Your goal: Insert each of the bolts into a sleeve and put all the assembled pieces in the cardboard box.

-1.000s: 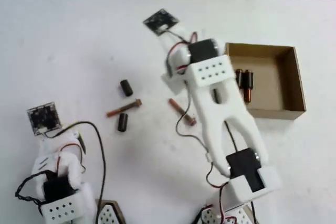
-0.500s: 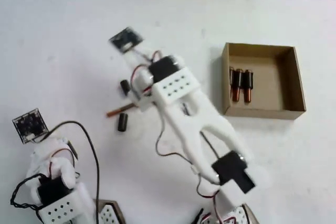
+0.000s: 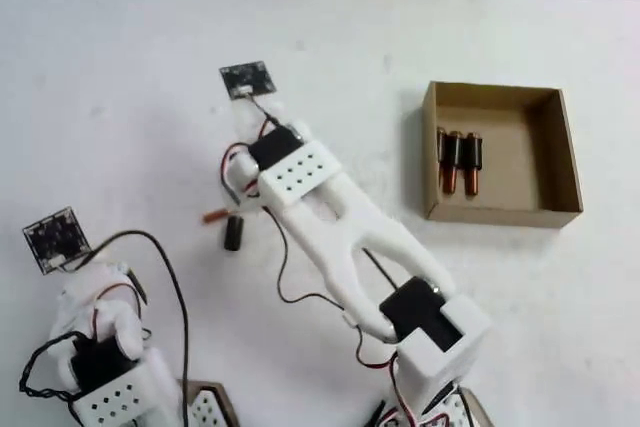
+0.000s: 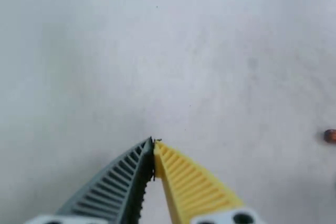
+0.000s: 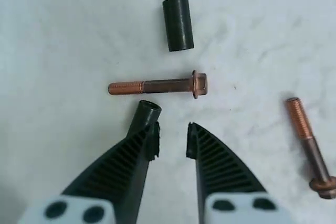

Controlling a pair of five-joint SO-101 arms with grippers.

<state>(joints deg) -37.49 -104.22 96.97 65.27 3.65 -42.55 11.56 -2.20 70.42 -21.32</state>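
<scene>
In the right wrist view, my right gripper (image 5: 172, 137) is open just above the table with nothing between its fingers. A black sleeve (image 5: 145, 115) lies against the outside of one fingertip. A copper bolt (image 5: 157, 85) lies just beyond the tips, and a second black sleeve (image 5: 177, 23) sits past it. Another bolt (image 5: 310, 148) lies off to one side. From above, a sleeve (image 3: 232, 232) and a bolt tip (image 3: 213, 215) show beside the right arm's wrist (image 3: 285, 172). My left gripper (image 4: 153, 148) is shut and empty over bare table.
The cardboard box (image 3: 500, 215) stands at the right and holds three assembled pieces (image 3: 458, 162) along its left wall. The left arm (image 3: 100, 347) is folded at the front left corner. The right arm's body crosses the table's middle diagonally.
The right arm has swung left, away from the box, and now sits over the loose bolts and sleeves. The left arm drew back slightly toward its corner.
</scene>
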